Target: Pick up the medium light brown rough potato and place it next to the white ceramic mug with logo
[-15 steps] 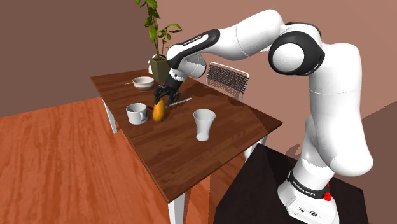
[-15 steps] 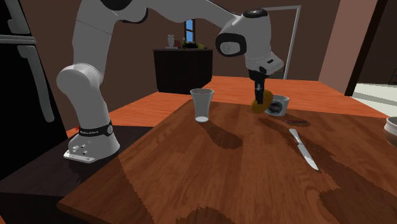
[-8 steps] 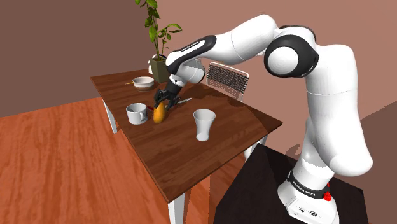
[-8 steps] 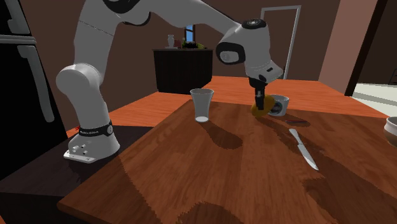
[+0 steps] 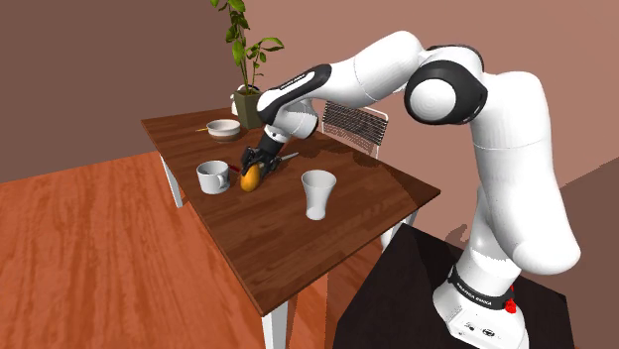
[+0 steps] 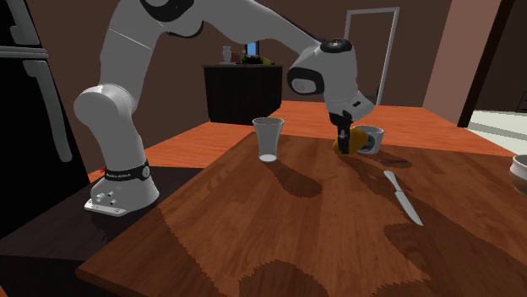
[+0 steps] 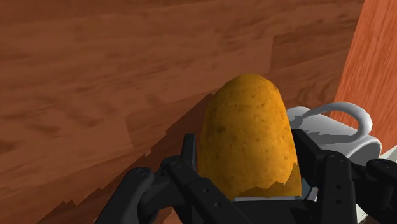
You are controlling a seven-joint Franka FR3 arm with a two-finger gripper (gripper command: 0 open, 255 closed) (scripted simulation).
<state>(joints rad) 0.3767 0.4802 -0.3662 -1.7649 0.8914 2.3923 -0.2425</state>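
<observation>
The brown wooden table (image 5: 298, 238) carries everything. The white arm (image 5: 397, 69) reaches across it toward its far end in the shoulder view and bends down low over the wood.

The white mug (image 5: 212, 176) stands upright near the table's edge, on the shoulder view's left. A dark logo can be partly made out on it in the second exterior view.

The potato (image 5: 250, 178) is just beside the mug, on the side toward the white cup (image 5: 317, 193), which stands well apart. In the second exterior view the potato overlaps the mug, so whether they touch is not clear.

The claw (image 5: 254, 169) is closed on the potato. In the wrist view a black finger (image 7: 188, 156) presses one flank and its partner presses the other, with the mug just past that second finger.

The coming move turns on this: the potato sticks out ahead of the fingers, its long axis running the way they point. In the shoulder view it slants down at the table rather than standing upright. Its tip is very low, and I cannot tell whether it rests on the wood. By my reading it is already in place, so what is left is to let go and lift off. Set down on a slant, it could tip toward the mug.

The potato is egg-shaped, golden brown to orange, with a rough, speckled skin and a rounded end.
</observation>
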